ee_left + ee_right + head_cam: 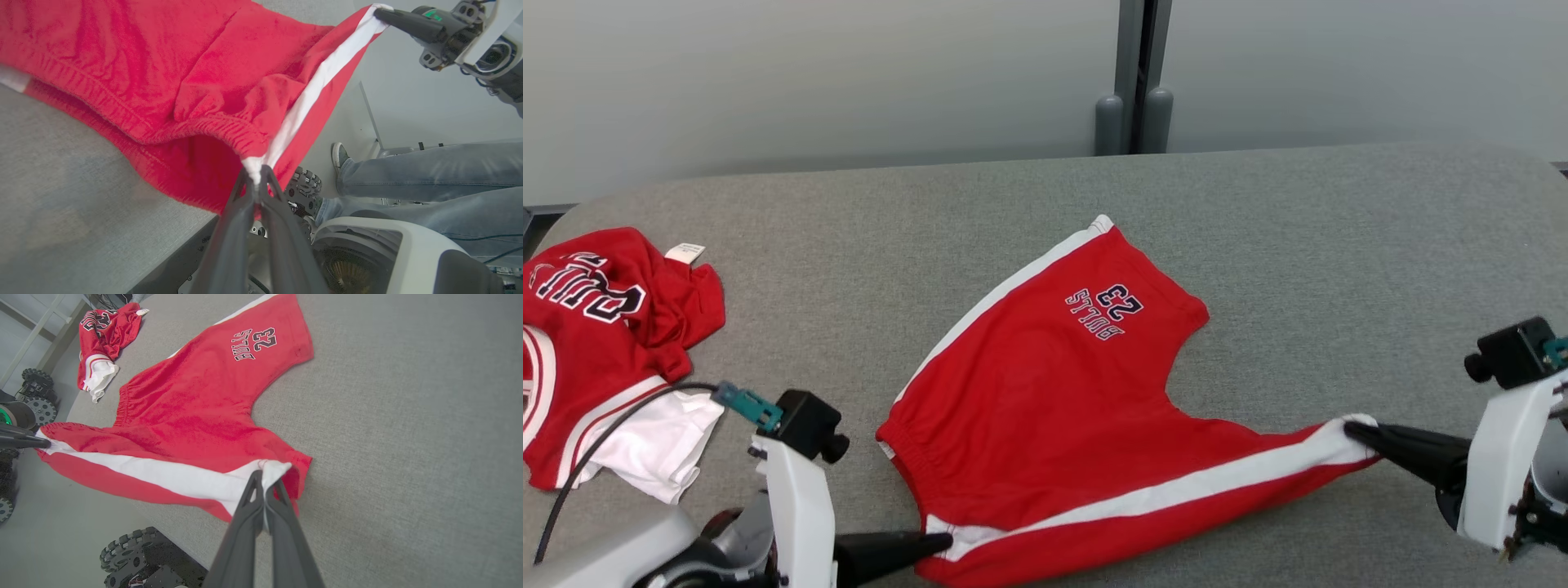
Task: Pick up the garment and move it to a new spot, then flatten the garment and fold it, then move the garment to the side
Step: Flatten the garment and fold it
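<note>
Tightly, left pincer (943, 539) and right pincer (1349, 426) grip shorts (1054, 392)

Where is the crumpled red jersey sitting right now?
In the head view the jersey lies bunched on the left side of the grey table, apart from the red shorts at the middle.

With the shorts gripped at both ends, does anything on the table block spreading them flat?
Nothing visible does. The left pincer and right pincer hold the shorts; the crumpled jersey lies apart, at the left end of the table.
</note>
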